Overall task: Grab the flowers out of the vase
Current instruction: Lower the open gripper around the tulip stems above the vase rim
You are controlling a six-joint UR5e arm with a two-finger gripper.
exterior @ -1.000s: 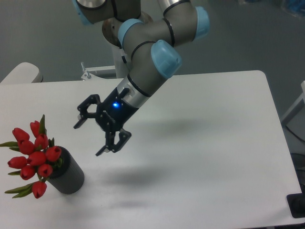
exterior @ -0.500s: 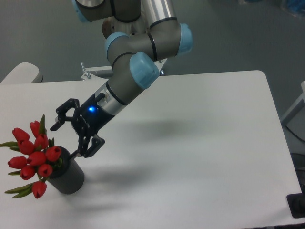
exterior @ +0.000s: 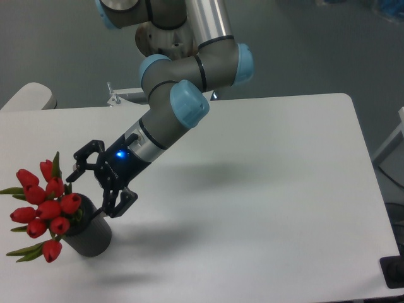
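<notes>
While its two black fingers stand spread apart and hold nothing, the gripper [exterior: 93,188] hangs well above the table just beside the red tulips [exterior: 44,205], one fingertip near the rim of the dark grey vase [exterior: 90,234]. The tulips, with green leaves, sit in the vase at the front left of the white table [exterior: 271,202]. A blue light glows on the gripper's wrist.

Even, cool overhead light is cast; soft shadows are thrown on the white table [exterior: 284,189]; slight overall softness.
</notes>
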